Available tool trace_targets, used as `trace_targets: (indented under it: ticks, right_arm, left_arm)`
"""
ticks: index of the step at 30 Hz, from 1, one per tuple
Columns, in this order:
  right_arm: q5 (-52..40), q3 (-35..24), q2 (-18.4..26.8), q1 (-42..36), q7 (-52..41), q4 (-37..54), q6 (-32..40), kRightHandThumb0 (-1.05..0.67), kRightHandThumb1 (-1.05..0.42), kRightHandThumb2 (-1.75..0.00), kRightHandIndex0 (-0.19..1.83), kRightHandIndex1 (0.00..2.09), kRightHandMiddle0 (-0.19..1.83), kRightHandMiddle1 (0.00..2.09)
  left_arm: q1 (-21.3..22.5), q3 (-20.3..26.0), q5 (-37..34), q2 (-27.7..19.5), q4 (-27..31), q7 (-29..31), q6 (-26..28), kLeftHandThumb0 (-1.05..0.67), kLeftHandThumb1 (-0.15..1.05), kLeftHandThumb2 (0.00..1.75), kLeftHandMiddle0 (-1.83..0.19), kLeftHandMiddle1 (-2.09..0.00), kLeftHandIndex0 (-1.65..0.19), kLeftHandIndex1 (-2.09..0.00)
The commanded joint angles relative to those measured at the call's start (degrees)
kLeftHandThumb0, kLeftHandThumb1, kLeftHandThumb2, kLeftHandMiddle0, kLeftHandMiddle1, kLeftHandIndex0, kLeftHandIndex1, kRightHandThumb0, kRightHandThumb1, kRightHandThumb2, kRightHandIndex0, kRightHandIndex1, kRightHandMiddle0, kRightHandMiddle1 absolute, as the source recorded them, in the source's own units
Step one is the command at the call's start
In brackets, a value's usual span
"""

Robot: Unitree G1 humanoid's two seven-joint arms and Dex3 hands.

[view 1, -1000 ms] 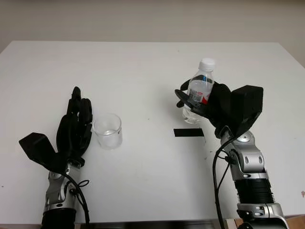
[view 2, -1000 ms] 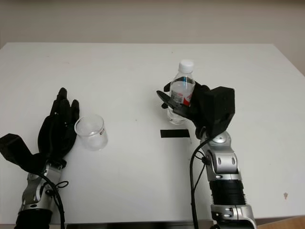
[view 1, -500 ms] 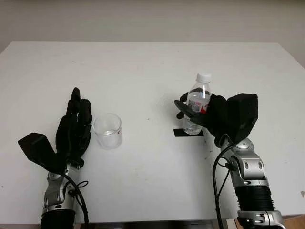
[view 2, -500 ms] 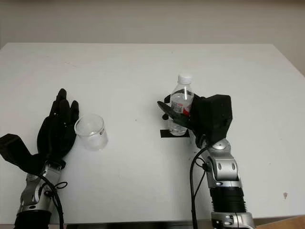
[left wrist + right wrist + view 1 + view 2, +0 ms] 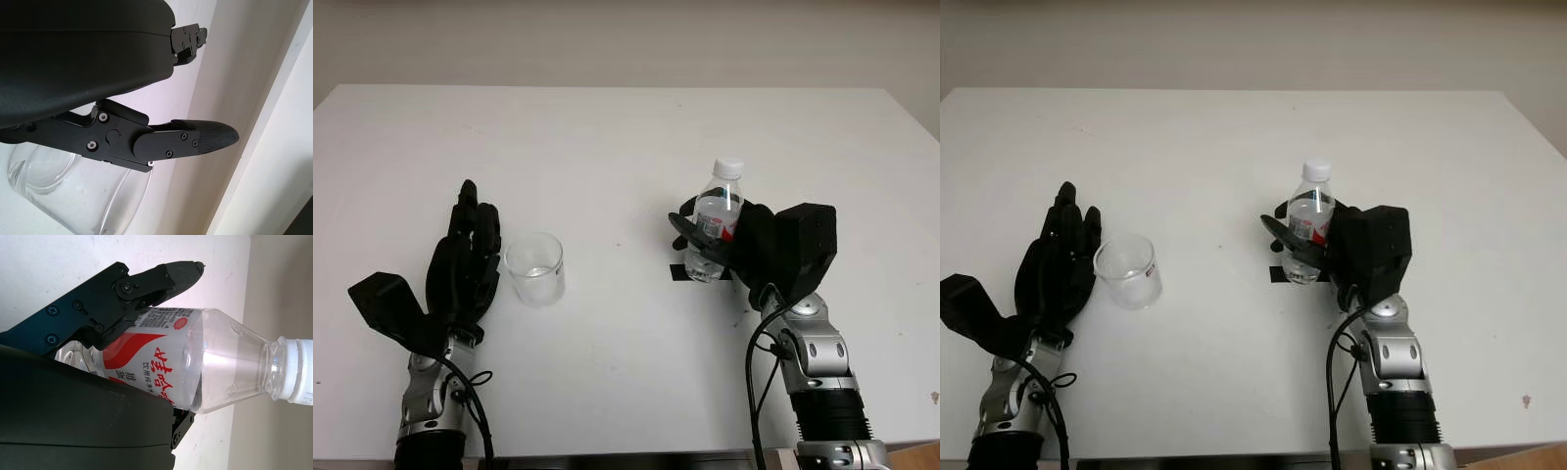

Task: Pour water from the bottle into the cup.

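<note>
A clear plastic water bottle (image 5: 716, 217) with a white cap and a red and white label stands upright right of the table's middle, its base at a black tape strip (image 5: 679, 272). My right hand (image 5: 710, 245) is shut around its lower body; the wrist view shows the fingers (image 5: 127, 293) wrapped over the label (image 5: 146, 367). The clear cup (image 5: 534, 267) stands on the left part of the table. My left hand (image 5: 470, 257) is open just left of the cup, very close to its side. The cup's rim (image 5: 63, 196) sits beside that hand's finger (image 5: 190, 142).
The white table (image 5: 607, 147) stretches wide behind both hands, with its far edge against a pale wall. Between the cup and the bottle lies bare tabletop.
My right hand has brought the bottle down, from lifted above the table to the black tape strip. The left hand and the cup have not moved.
</note>
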State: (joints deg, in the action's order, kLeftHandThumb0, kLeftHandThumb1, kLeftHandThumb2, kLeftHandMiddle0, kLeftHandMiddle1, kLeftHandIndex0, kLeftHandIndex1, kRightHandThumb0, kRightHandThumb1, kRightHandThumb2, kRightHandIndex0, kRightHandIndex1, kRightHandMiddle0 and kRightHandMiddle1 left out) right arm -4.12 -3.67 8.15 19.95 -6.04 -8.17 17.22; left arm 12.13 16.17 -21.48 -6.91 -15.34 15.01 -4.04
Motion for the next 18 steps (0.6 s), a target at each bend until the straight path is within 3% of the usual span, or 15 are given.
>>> trace_targets:
  ticks: [1,6,8,12,14,16,18]
  right_arm:
    - [-0.04,0.08,-0.5,-0.35,0.01,-0.5,-0.7,-0.41,-1.05,-0.41,1.59,2.09,1.16,2.09]
    - [0.06,0.27,-0.45,-0.71,-0.54,-1.14,-2.8,-0.42,-1.05,-0.37,1.51,2.09,1.07,2.09]
    - [0.23,0.29,-0.67,-0.99,-0.39,-1.66,-4.54,-0.44,-1.05,-0.31,1.34,2.09,0.93,2.09]
    - [2.29,1.14,-0.95,-1.84,1.31,-2.21,-7.99,-0.59,-1.05,-0.12,0.67,2.09,0.42,2.09]
    - [2.59,1.34,-0.97,-2.27,1.07,-2.85,-10.16,-0.62,-1.03,-0.08,0.26,2.09,0.16,1.98]
    - [3.41,1.82,-0.71,-2.49,1.16,-2.96,-10.64,-0.66,-1.01,-0.06,0.03,2.05,0.04,1.86]
    - [5.2,3.01,0.66,-2.85,0.4,-2.0,-9.54,-0.71,-0.99,-0.05,-0.12,1.82,-0.11,1.72]
  left_arm:
    - [-0.9,0.2,0.1,-0.5,-0.43,0.44,0.04,-0.74,1.05,0.43,0.15,-0.05,0.15,-0.05]
    - [-0.85,0.33,0.36,-0.47,-0.54,0.43,-0.24,-0.74,1.05,0.43,0.15,-0.05,0.14,-0.05]
    - [-0.89,0.33,0.37,-0.45,-0.46,0.4,-0.18,-0.73,1.05,0.43,0.15,-0.05,0.14,-0.06]
    - [-0.93,0.39,0.33,-0.54,-0.5,0.51,-0.1,-0.74,1.05,0.43,0.15,-0.05,0.14,-0.05]
    - [-0.91,0.43,0.35,-0.66,-0.5,0.53,0.03,-0.74,1.05,0.43,0.15,-0.05,0.14,-0.05]
    - [-0.86,0.48,0.4,-0.77,-0.55,0.46,0.11,-0.74,1.05,0.43,0.15,-0.05,0.14,-0.05]
    - [-0.82,0.54,0.44,-0.81,-0.65,0.47,-0.02,-0.74,1.05,0.42,0.15,-0.05,0.14,-0.05]
